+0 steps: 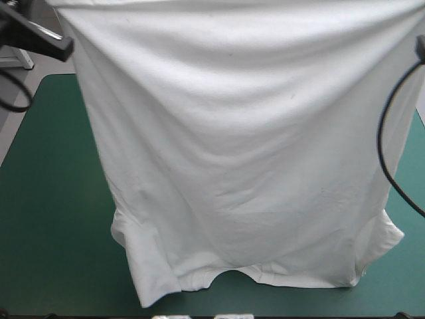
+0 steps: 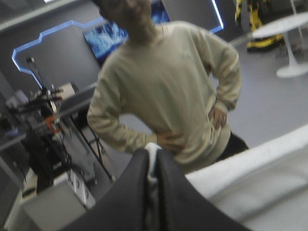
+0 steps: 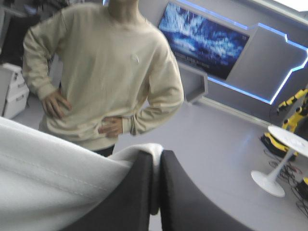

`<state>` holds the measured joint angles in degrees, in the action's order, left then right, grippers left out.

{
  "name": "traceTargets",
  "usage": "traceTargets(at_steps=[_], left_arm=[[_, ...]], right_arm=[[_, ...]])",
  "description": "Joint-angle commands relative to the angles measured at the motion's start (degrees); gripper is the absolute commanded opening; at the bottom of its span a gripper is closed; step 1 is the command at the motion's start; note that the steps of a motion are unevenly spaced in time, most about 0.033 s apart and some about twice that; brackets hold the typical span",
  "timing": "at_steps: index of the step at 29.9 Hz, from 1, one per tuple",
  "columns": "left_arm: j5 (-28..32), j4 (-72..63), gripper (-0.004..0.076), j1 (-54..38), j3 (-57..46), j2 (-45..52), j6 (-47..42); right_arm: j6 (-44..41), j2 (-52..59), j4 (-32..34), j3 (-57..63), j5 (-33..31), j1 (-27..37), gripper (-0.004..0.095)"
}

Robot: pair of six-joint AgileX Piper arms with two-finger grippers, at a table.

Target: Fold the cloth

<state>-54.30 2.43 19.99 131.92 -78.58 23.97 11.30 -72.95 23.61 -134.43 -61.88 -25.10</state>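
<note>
As left hand [image 2: 153,154] and right hand [image 3: 157,155] pinch it, T-shirt [image 1: 232,153] hangs between.

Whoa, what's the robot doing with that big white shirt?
The robot is holding the white T-shirt up with both arms. The left gripper pinches one top corner and the right gripper pinches the other, so the shirt hangs spread wide like a curtain. Its lower end reaches the teal-green table cover. No fold has been made yet.
</note>
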Motion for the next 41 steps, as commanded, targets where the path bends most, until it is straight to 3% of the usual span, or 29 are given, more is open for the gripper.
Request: traceTargets(at_steps=[1,7,10,14,18,28,32,35,39,41], left_arm=[[6.72,5.45,-0.0009,0.42,-6.23,-1.86,-2.91],[13.43,16.26,-0.0009,0.42,-13.38,-9.46,-12.11],[16.61,16.93,-0.0009,0.42,-13.38,-13.56,-12.89],[22.34,18.07,-0.0009,-0.27,-13.38,-19.12,-16.18],[24.07,17.20,-0.0009,-2.65,-13.38,-24.81,-20.10],[21.57,9.46,-0.0009,-6.52,-13.38,-36.05,-20.63],[20.81,4.61,-0.0003,-6.42,-13.38,-38.98,-17.84],[18.90,1.47,0.0083,-6.42,-13.38,-39.65,-15.14],[16.01,2.37,0.0333,-6.42,-13.13,-38.46,-15.14],[13.65,2.99,0.0447,-6.42,-13.00,-36.96,-15.14]], right_arm=[[-1.61,-3.18,4.81,4.02,5.51,-0.15,-0.0017],[-3.74,-9.87,2.90,9.64,9.19,3.29,-0.0017],[-3.15,-13.78,-6.73,10.93,12.23,9.52,-0.0017],[3.51,-20.86,-25.49,11.05,15.40,18.60,-0.0017],[7.41,-28.09,-36.49,11.05,15.67,23.19,-0.0017],[7.67,-40.98,-37.25,11.05,13.79,24.64,-0.0015],[8.42,-43.80,-37.41,11.05,11.47,24.64,0.0114],[8.67,-44.07,-37.41,11.05,10.81,24.64,0.0276],[8.67,-43.95,-37.46,9.06,8.67,24.64,0.0450],[8.56,-43.85,-37.74,6.91,5.36,24.64,0.0487]])
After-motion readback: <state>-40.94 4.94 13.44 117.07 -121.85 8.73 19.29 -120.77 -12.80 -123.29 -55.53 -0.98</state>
